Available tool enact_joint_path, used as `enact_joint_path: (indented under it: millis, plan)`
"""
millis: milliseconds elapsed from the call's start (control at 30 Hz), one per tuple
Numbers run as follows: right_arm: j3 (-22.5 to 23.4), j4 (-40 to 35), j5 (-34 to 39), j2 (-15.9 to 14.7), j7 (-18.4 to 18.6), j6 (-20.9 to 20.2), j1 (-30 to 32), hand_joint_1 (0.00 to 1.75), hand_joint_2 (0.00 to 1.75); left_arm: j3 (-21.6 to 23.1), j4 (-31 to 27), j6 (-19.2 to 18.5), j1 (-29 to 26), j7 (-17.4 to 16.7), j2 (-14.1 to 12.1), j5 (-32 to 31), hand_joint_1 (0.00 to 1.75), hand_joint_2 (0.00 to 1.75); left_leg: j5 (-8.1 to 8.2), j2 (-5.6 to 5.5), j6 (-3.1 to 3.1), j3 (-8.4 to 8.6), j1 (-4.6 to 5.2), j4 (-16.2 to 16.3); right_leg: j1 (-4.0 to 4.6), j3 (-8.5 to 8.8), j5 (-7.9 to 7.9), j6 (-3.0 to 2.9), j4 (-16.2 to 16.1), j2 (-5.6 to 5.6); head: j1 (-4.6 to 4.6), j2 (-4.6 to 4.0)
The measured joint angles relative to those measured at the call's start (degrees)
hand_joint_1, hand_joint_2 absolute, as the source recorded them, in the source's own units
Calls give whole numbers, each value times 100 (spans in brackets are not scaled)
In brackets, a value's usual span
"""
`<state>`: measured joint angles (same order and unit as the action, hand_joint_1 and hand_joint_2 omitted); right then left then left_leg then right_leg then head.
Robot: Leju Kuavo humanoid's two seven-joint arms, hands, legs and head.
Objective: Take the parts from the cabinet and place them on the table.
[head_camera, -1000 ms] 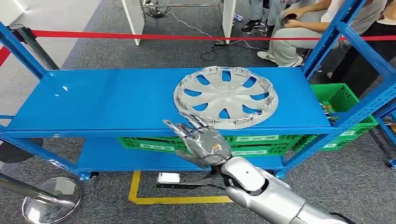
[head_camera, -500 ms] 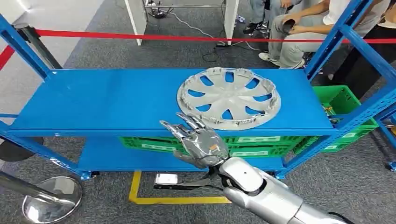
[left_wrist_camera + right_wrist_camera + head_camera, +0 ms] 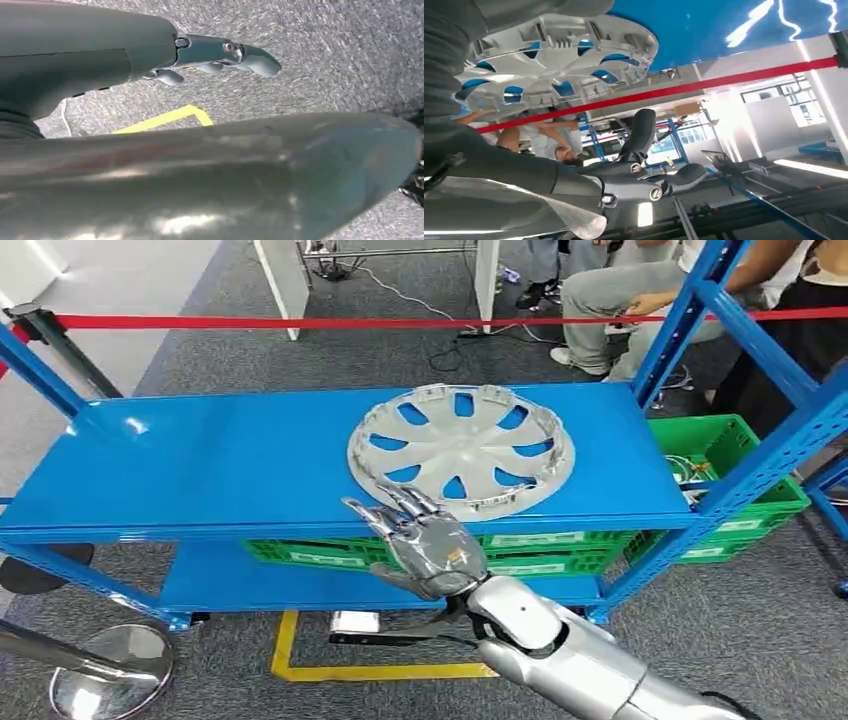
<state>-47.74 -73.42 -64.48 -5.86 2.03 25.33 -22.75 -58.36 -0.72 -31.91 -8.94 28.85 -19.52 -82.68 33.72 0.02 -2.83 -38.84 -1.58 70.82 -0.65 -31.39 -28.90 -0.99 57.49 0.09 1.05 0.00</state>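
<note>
A silver wheel cover (image 3: 460, 448) lies flat on the top shelf of the blue cabinet (image 3: 200, 465), right of its middle, its near rim close to the shelf's front edge. My right hand (image 3: 425, 545) hovers just in front of that edge, below the cover's near-left rim, fingers spread and holding nothing. The right wrist view shows the wheel cover (image 3: 559, 55) close ahead of the dark fingers (image 3: 644, 130), apart from them. My left hand (image 3: 220, 52) hangs over the grey carpet with its fingers straight and nothing in it.
Green crates (image 3: 540, 545) sit on the lower shelf and another green crate (image 3: 720, 450) stands to the right. Blue uprights (image 3: 680, 315) frame the right end. A red barrier tape (image 3: 300, 320) and seated people (image 3: 620, 290) are behind. A stanchion base (image 3: 110, 670) stands at front left.
The whole picture has shifted left, so the camera has turned. My right hand keeps its spread pose and now sits more under the wheel cover's near rim.
</note>
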Motion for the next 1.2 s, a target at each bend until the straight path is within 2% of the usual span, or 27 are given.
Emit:
enact_joint_path:
  millis: [33, 67, 100, 167, 200, 233, 367, 400, 433, 533, 567, 600, 633, 700, 733, 767, 833, 867, 900, 933, 967, 1000, 1033, 1067, 1100, 1133, 1200]
  plan:
    - [-6, 6, 0, 0, 0, 0, 7, 0, 175, 2, 2, 0, -1, 0, 2, 0, 0, 0, 109, 0, 4, -225, 0, 420, 12, 12, -14, -17, 1, 1, -2, 0]
    - [-13, 13, 2, 0, 0, 0, 10, 0, 175, 2, 7, 0, -3, 0, 2, 0, 0, 0, 54, 0, 12, -294, 0, 500, 18, 35, -34, -20, 1, 3, 2, 0]
    - [-20, 15, 2, 0, 0, 0, 10, 0, 175, 2, 9, 0, -6, 0, 2, 0, 0, 0, -129, 0, 28, -231, 3, 339, 23, 66, -59, -17, 1, 10, 0, 0]
    - [-22, 15, 2, 0, 0, 0, 5, 0, 175, 2, 9, 0, -10, 0, -7, 0, 0, 0, -722, 0, 85, 188, 10, -620, 29, 171, -125, 11, 1, 20, 0, 0]
    - [-24, 15, 0, 0, 0, 0, 4, 0, 175, 2, 9, 0, -13, 0, -15, 0, 0, 0, -933, 0, 125, 391, 13, -1086, 29, 204, -163, 33, -1, 21, -4, 0]
    - [-24, 17, 2, 2, 2, 0, -1, 0, 175, 2, 11, 0, -10, -2, -22, 0, 0, 0, -815, 1, 144, 481, 50, -1218, 83, 195, -212, 88, 18, 30, 0, 0]
    - [-33, 20, 4, 2, 0, 2, -5, 0, 175, 2, 11, -11, -11, -2, -22, 2, 0, 0, -748, 3, 235, 524, 38, -1288, 68, 248, -203, 216, 38, 28, 2, 0]
    - [-33, 22, 4, 2, 0, 4, -5, 0, 175, 2, 13, -11, -23, -2, -22, 4, 0, 0, -734, 7, 263, 572, 24, -1321, 59, 183, -265, 250, 139, 20, 13, 0]
    - [-33, 22, 4, 2, 0, 7, -30, 0, 175, 2, 13, -11, -22, -2, -22, 4, 0, 0, -714, 2, 295, 598, 24, -1320, 57, 46, -394, 269, 406, 14, 44, 0]
    - [-42, 33, 4, 0, 0, 7, -15, 0, 175, 2, 15, -11, -16, -2, -15, 4, 0, 0, -660, 3, 348, 616, 44, -1315, 54, -748, -907, 289, 1678, 13, 57, 0]
    - [-50, 44, 4, 0, 0, 7, -2, 0, 175, 0, 15, -11, -16, -2, -15, 4, 0, 0, -637, 1, 348, 637, 53, -1313, 54, -918, -903, 285, 1865, 12, 50, 0]
    - [-59, 48, 4, 0, 0, 7, 2, 0, 175, 2, 18, -11, -17, -2, -9, 4, 0, 0, -611, -1, 348, 676, 61, -1313, 55, -953, -743, 274, 1779, 13, 53, 0]
    - [-61, 48, 4, 0, 0, 7, 2, 0, 175, 2, 17, -11, -17, -2, -9, 4, 0, 0, -574, -6, 344, 728, 68, -1313, 58, -861, -461, 258, 1455, 12, 50, 0]
    - [-57, 46, 4, 0, 0, 7, -6, 0, 175, 2, 17, -11, -17, -2, -9, 4, 0, 0, -486, -12, 320, 868, 77, -1314, 77, -444, 243, 176, 398, 8, 55, 0]
    - [-57, 50, 4, 0, 0, 7, -8, 0, 175, 2, 20, -11, -17, -2, -4, 4, 0, 0, -463, -13, 301, 893, 71, -1322, 103, -368, 210, 134, 262, -9, 35, 0]
    - [-61, 55, 4, 0, 0, 4, -24, 0, 175, 2, 22, -13, -20, -2, -2, 6, 0, 0, -450, -17, 259, 876, 80, -1316, 129, -400, -43, 115, 127, -14, 37, 0]
    - [-57, 55, 4, 0, 0, 7, -9, 0, 175, 2, 24, -15, -12, -2, 7, 0, 0, 0, -447, -6, 180, 908, 88, -1268, 127, -312, 150, 35, 124, -1, 28, 0]
    - [-61, 55, 7, 0, 2, 7, -9, 0, 175, 2, 26, -15, -25, -2, -4, 2, 0, 0, -456, -9, 158, 935, 88, -1271, 114, -295, 140, 11, 111, -1, 39, 0]
    - [-61, 46, 2, 4, -2, 9, -18, 0, 175, 4, 26, -15, -9, -2, -9, -2, 0, 0, -406, -9, 130, 934, 83, -1207, 69, -183, 150, -9, 64, -2, 20, 0]
    - [-59, 46, 2, 6, 0, 11, -29, 0, 175, 4, 26, -15, -8, -2, -9, 4, 0, 0, -362, -8, 101, 871, 81, -1030, 64, -134, 137, -31, 55, -11, 16, 0]
    - [-59, 46, 4, 13, 0, 11, -43, 0, 175, 2, 26, -15, -4, -2, -15, 7, 0, 0, -243, -10, 73, 695, 79, -697, 61, -110, 118, -59, 47, -10, -22, 0]
    - [-61, 46, 4, 15, -2, 9, -37, 0, 175, 2, 26, -15, -5, -2, -20, 4, 0, 0, -42, -9, 43, 418, 72, -230, 63, -94, 95, -80, 47, -9, -9, 0]
    - [-63, 46, 4, 15, -4, 9, -23, 0, 175, 2, 26, -15, -13, -2, -18, 4, 0, 0, 143, -10, 33, 169, 70, 158, 64, -78, 68, -88, 47, -7, -13, 0]
    - [-63, 50, 4, 15, -2, 9, -10, 0, 175, 4, 26, -15, -15, -2, -13, 2, 0, 0, 240, -10, 23, -34, 66, 418, 65, -51, 40, -90, 47, -1, -13, 0]
    - [-63, 50, 4, 15, -2, 9, -4, 0, 175, 4, 28, -15, -21, -2, -11, 0, 0, 0, 151, -10, 16, -108, 60, 411, 65, -12, 8, -88, 47, 5, -9, 0]
    - [-63, 50, 4, 15, -2, 9, -4, 0, 175, 4, 28, -15, -20, -2, -13, 2, 0, 0, -81, -9, 8, -71, 55, 194, 64, 39, -29, -80, 47, 10, -15, 0]
    - [-63, 50, 4, 15, -2, 9, -9, 0, 175, 2, 28, -15, -23, -2, -28, 4, 0, 0, -773, -8, 23, 246, 47, -739, 55, 169, -114, -43, 47, 11, -15, 0]
